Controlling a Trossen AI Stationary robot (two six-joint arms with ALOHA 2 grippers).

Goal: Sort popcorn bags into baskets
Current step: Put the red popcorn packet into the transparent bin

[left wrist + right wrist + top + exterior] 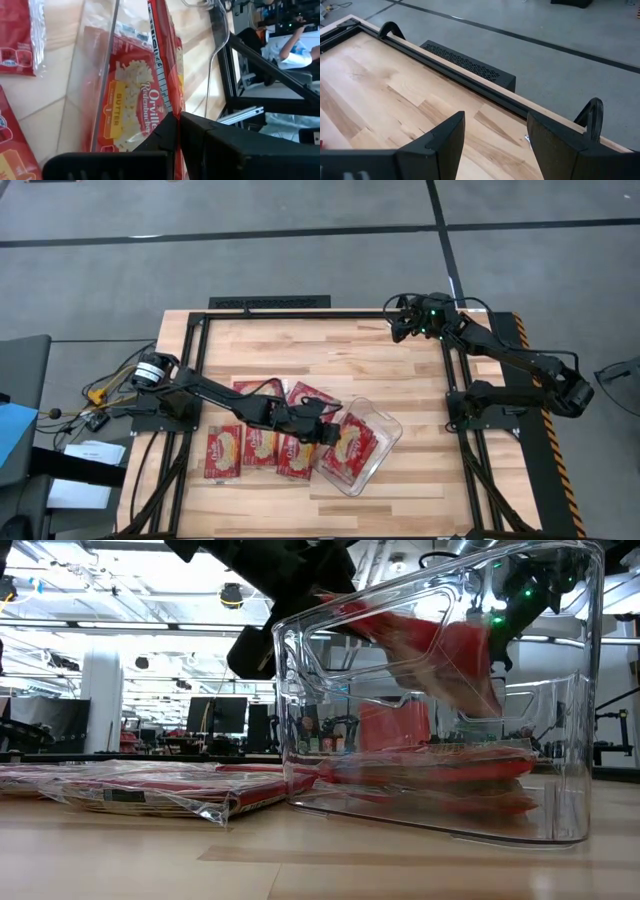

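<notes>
**Left tool brings a packet over the tub**

Left tool (328, 432) is closed thin on the edge of one popcorn bag (167, 75) and holds it tilted over the basket (385, 420), at about 5 o'clock from the middle of the desk (330, 350). Right tool (495, 132) waits at 1 o'clock near the far rail, fingers wide apart, holding nothing.

I judge the bags light, flat and glossy, so they can slip; the wrapper is soft but the content looks somewhat stiff. A pinch on the short edge or seam, as now, seems the good place to hold.

Several more bags (240, 450) lie on the desk at 9 o'clock, just beside the basket, some overlapping.

From above, I see the basket lying turned at an angle with red inside. The low view shows that bags (430, 765) already lie flat on its bottom while the held one hangs slanted above them. The left wrist view alone shows the fingers closed on the packet edge.
</notes>
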